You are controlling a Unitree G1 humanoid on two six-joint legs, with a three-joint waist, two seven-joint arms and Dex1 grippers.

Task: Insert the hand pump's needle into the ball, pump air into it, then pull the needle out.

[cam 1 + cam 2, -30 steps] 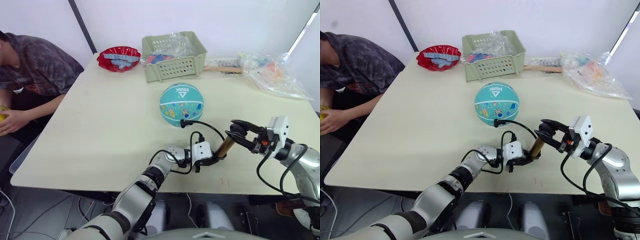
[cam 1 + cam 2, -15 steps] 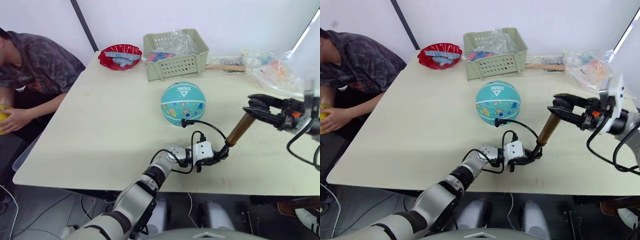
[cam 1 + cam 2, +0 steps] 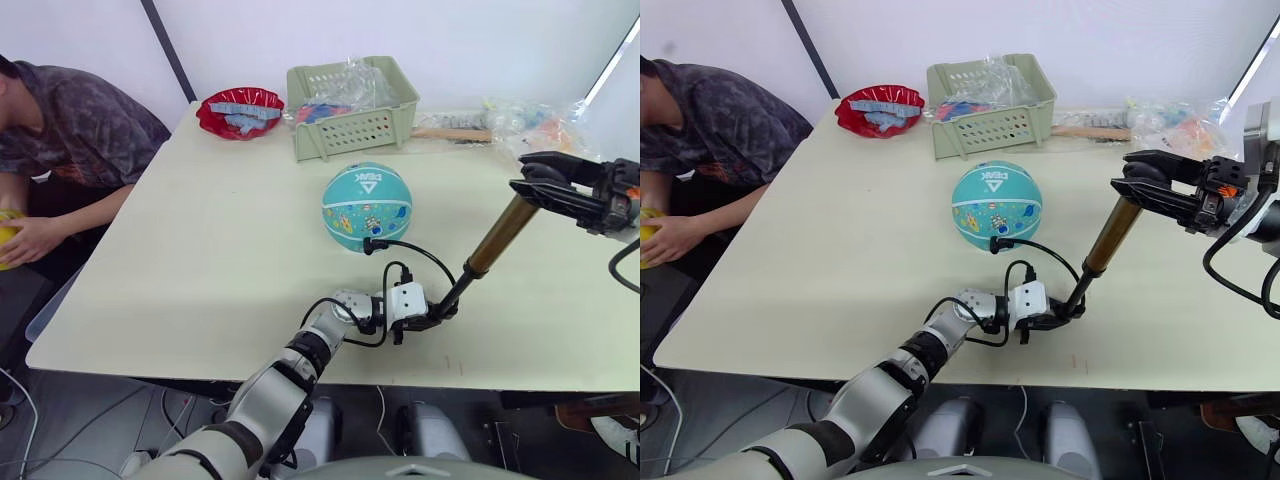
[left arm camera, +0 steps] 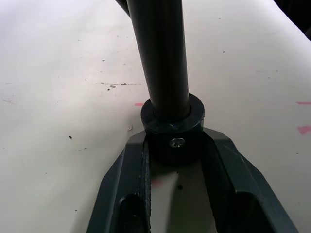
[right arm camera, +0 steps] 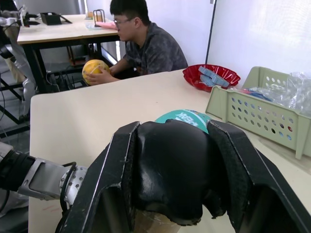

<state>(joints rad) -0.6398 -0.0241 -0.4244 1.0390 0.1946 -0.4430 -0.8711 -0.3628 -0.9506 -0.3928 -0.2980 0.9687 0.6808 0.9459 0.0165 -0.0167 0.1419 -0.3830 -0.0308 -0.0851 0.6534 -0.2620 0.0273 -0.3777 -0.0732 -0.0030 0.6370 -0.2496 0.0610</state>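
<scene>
While the left pincer [image 3: 432,318] clamps the hand pump's [image 3: 497,238] black base against the tabletop [image 3: 200,240], the right pincer [image 3: 540,185] grips its handle, the barrel tilted up. From the pump a thin hose [image 3: 415,250] curves to the teal ball [image 3: 366,207] mid-tabletop, joining its near side.

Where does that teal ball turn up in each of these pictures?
Left eye view: the ball sits mid-table, before the green basket.
Right eye view: same spot, by the same basket.
Left wrist view: not in it.
Right wrist view: a teal sliver above the right gripper.
</scene>
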